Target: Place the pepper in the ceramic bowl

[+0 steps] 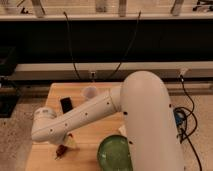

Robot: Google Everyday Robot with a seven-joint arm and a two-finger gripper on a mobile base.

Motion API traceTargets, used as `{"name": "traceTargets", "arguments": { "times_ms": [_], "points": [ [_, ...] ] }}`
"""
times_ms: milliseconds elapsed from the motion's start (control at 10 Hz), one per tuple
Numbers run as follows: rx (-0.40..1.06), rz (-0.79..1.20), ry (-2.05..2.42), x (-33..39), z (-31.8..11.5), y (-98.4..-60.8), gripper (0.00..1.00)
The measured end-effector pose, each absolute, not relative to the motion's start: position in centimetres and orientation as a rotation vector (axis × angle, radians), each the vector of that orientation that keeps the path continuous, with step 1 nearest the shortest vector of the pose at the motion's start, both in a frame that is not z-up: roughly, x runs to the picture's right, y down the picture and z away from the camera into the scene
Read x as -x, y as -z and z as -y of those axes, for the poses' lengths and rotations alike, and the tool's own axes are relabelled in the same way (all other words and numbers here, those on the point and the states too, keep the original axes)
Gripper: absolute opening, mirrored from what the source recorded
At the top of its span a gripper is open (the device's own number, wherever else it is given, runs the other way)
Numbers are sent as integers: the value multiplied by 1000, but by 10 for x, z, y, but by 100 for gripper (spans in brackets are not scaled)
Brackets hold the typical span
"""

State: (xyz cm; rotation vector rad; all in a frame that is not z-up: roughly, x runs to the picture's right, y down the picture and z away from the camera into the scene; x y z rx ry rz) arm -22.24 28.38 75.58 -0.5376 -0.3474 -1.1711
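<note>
Gripper (66,142) with jaws apart sits low at the near-left of the table (92,137), directly by the pepper (60,149), ceramic bowl (114,152) to the right; best to straddle the pepper's slim width, close firmly, then lift clear of the bowl's rim.
</note>
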Motion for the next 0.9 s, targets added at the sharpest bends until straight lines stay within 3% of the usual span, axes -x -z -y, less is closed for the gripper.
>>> {"name": "traceTargets", "arguments": {
  "times_ms": [400, 900],
  "points": [
    [531, 352, 1171, 227, -289, -759, 75],
    [529, 355, 1163, 227, -295, -764, 40]
  ]
}}
